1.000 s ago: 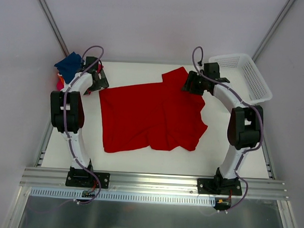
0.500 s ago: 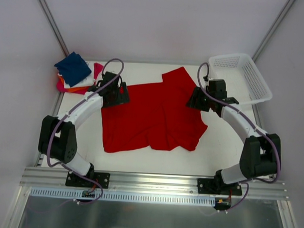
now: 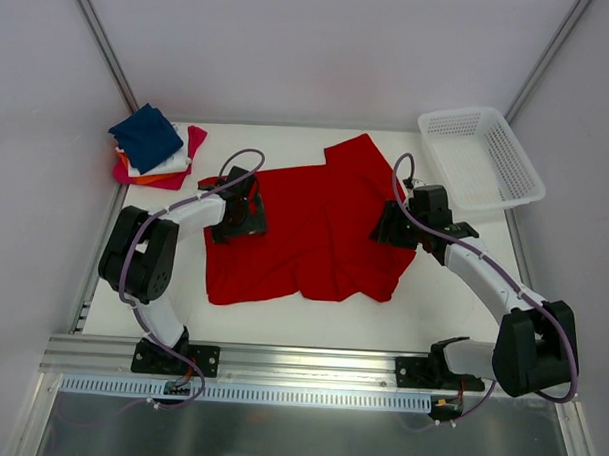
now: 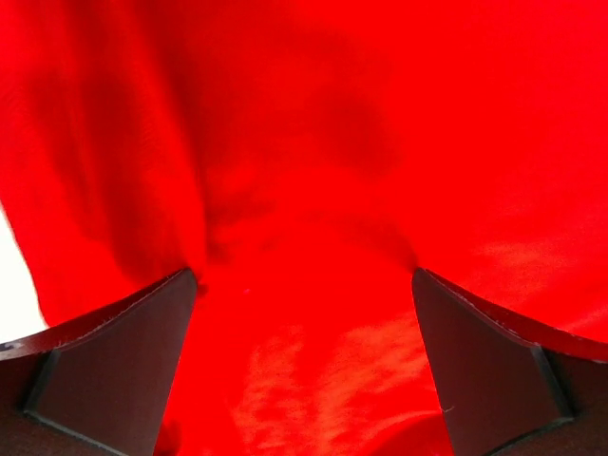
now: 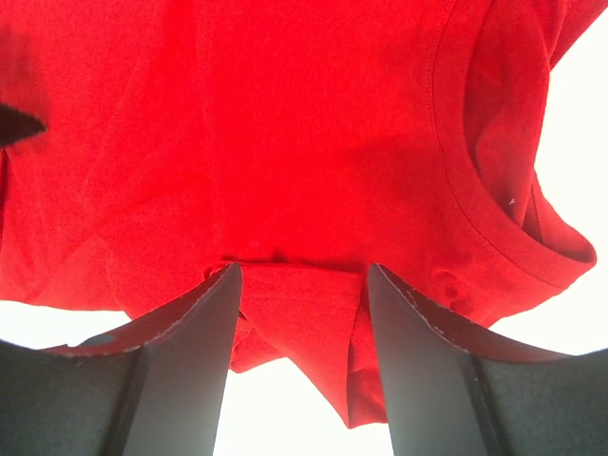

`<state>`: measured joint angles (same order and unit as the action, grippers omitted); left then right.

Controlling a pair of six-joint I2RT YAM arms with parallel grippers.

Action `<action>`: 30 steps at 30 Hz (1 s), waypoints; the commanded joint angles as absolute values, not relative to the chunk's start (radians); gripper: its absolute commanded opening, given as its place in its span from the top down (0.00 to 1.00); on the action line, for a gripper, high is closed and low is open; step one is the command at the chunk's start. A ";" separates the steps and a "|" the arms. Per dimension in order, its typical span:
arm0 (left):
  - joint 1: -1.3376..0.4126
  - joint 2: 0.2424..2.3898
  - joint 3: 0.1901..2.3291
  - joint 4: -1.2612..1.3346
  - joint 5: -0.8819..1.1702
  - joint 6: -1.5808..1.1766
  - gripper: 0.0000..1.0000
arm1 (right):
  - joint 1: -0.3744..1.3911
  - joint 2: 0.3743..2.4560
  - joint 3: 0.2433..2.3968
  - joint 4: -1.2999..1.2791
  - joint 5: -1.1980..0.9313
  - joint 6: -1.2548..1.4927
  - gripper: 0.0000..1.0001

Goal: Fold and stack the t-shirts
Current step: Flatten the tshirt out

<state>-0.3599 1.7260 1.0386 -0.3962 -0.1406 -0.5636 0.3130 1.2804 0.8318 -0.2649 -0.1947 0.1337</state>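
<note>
Though pale-walled, white table (image 3: 311,326) under red t-shirt (image 3: 314,228).

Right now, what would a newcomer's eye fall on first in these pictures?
The big red t-shirt, spread over the middle of the table. The left end effector is over its left part, the right end effector at its right edge. A folded stack lies far left, a white basket far right.

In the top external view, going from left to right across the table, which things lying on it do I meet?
stack of folded t-shirts → red t-shirt → white mesh basket
</note>
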 commanded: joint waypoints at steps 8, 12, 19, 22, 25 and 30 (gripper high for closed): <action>-0.368 1.953 1.206 -0.348 -0.110 -0.568 0.01 | 0.322 1.235 0.868 -0.267 -0.186 0.138 0.40; -0.345 2.003 1.296 -0.353 -0.107 -0.543 0.01 | 0.322 1.238 0.879 -0.268 -0.193 0.135 0.40; -0.215 2.091 1.406 -0.376 -0.003 -0.525 0.01 | 0.322 1.236 0.876 -0.273 -0.186 0.133 0.40; -0.206 2.102 1.453 -0.387 -0.005 -0.531 0.01 | 0.322 1.242 0.879 -0.273 -0.190 0.136 0.40; -0.187 2.117 1.496 -0.391 0.023 -0.528 0.01 | 0.322 1.246 0.880 -0.272 -0.186 0.137 0.40; -0.170 2.138 1.589 -0.422 0.055 -0.511 0.01 | 0.328 1.272 0.882 -0.267 -0.187 0.137 0.40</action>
<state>-0.1810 2.0914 1.5448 -0.3828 0.0040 -0.5327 0.3168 1.2659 0.8364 -0.2741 -0.1940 0.1345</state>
